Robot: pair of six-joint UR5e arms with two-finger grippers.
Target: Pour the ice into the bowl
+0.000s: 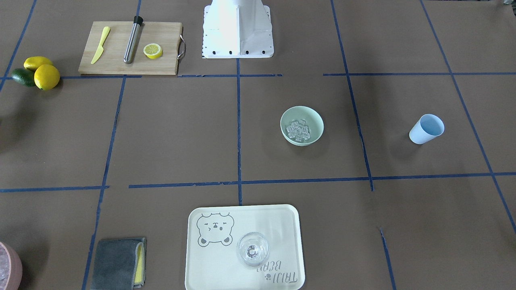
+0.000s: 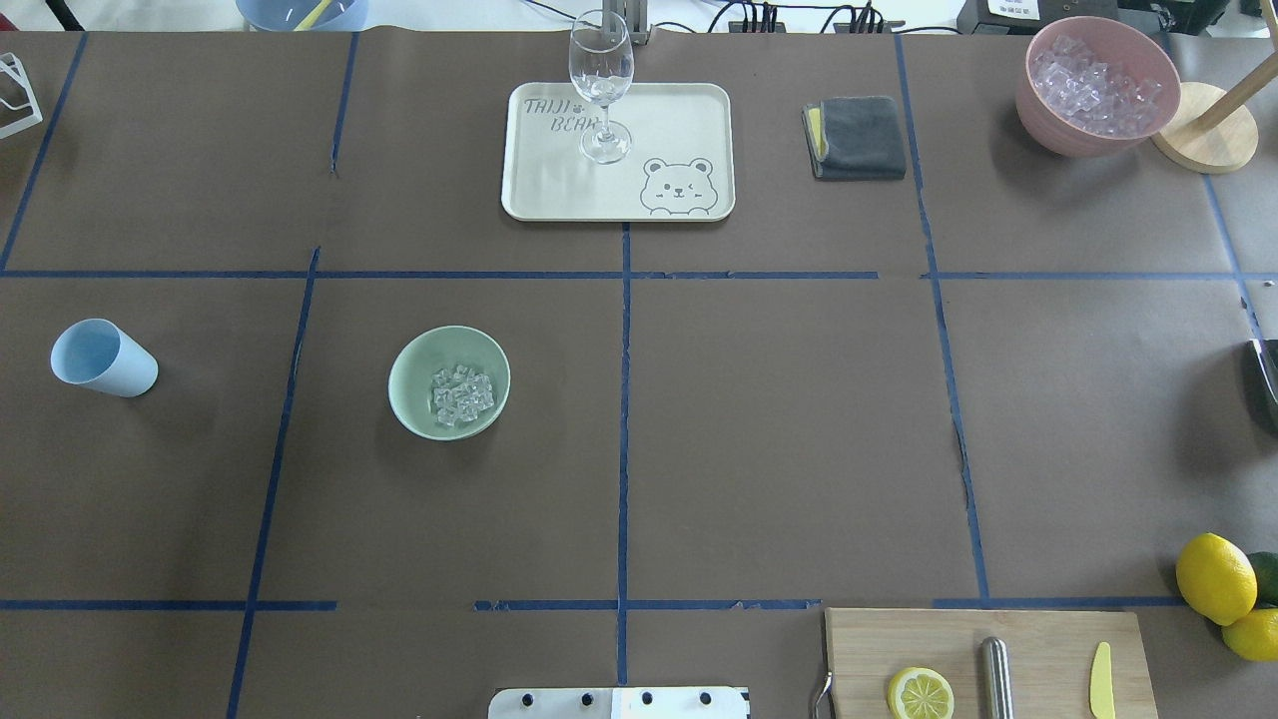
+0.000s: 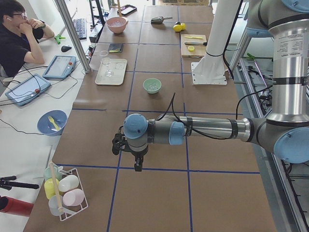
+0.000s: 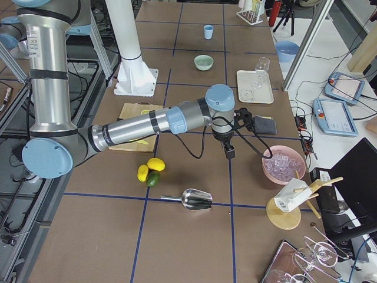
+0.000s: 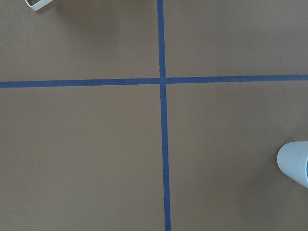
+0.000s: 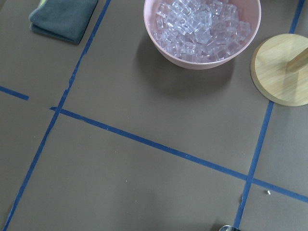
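Left of table centre: ice (image 2: pixel 461 392) lies in bowl (image 2: pixel 412 371), cup (image 2: pixel 100 359) well apart | cubes slick, light, loose: you carry them by cup wall | left gripper (image 3: pixel 138 166), right gripper (image 4: pixel 228 152): you cannot tell whether parted or closed

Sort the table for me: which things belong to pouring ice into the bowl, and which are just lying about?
Job in hand:
ice, lying in the bowl
mint-green bowl
light blue cup

Lying about:
tray with wine glass
grey cloth
pink bowl
cutting board
lemons
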